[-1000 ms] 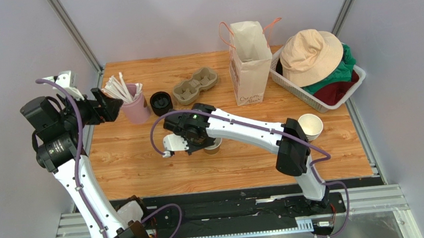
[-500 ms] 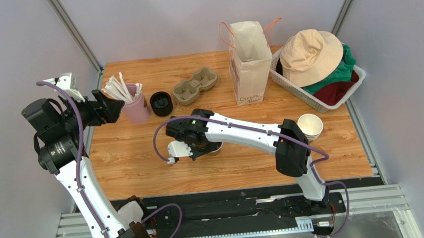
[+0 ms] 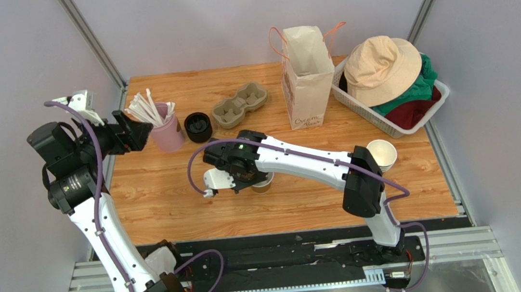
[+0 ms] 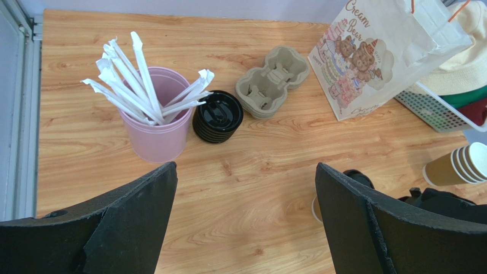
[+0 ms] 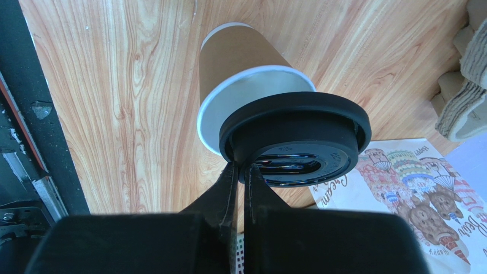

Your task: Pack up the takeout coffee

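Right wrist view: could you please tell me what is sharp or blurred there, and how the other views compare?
Right wrist: black lid and paper cup sharp, right gripper a dark soft mass; left wrist: left gripper underexposed, tabletop crisp; top external: even light, faint shadows.

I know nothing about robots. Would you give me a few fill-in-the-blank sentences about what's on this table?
1. The right end effector pinches the rim of a black ____ over the paper cup.
2. The straw cup is coloured ____.
3. The left end effector has its jaws ____.
4. The beige hat lies in a white ____.

Missing words: lid; pink; open; basket.
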`<control>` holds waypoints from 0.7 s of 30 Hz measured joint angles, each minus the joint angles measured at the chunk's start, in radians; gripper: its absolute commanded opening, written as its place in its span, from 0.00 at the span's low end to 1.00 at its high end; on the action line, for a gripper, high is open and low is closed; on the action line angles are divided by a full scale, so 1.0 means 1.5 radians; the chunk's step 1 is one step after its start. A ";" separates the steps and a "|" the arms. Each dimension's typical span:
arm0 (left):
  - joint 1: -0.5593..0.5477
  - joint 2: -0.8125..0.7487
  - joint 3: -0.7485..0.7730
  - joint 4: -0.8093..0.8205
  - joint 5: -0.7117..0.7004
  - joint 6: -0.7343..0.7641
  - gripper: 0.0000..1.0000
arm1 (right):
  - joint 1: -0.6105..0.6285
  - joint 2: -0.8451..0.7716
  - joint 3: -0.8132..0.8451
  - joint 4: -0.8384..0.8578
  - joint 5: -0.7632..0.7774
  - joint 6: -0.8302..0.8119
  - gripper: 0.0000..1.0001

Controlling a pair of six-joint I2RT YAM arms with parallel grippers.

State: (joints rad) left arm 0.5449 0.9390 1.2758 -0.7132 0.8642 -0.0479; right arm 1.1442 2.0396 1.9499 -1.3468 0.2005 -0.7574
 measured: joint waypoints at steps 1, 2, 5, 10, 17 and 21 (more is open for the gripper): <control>0.000 0.000 -0.001 0.000 0.001 -0.001 0.99 | 0.000 -0.004 -0.002 0.000 0.000 0.000 0.00; 0.000 -0.001 -0.001 0.001 0.002 -0.001 0.99 | 0.000 -0.010 -0.005 0.000 0.000 0.000 0.00; 0.000 -0.001 -0.005 0.001 0.004 -0.003 0.99 | 0.000 -0.033 -0.021 -0.001 0.000 0.000 0.00; 0.001 -0.001 -0.008 0.001 0.005 -0.006 0.99 | 0.000 -0.052 -0.048 -0.002 -0.001 0.000 0.00; 0.004 -0.004 -0.009 0.003 0.007 -0.009 0.99 | 0.000 -0.052 -0.058 -0.002 -0.003 0.000 0.00; 0.005 -0.006 -0.009 0.005 0.010 -0.010 0.99 | 0.000 -0.052 -0.057 -0.002 -0.007 0.000 0.00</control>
State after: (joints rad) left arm 0.5522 0.9306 1.2629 -0.7055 0.8791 -0.0624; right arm 1.1442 1.9621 1.8637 -1.3491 0.1905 -0.7574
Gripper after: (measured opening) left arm 0.990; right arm 0.022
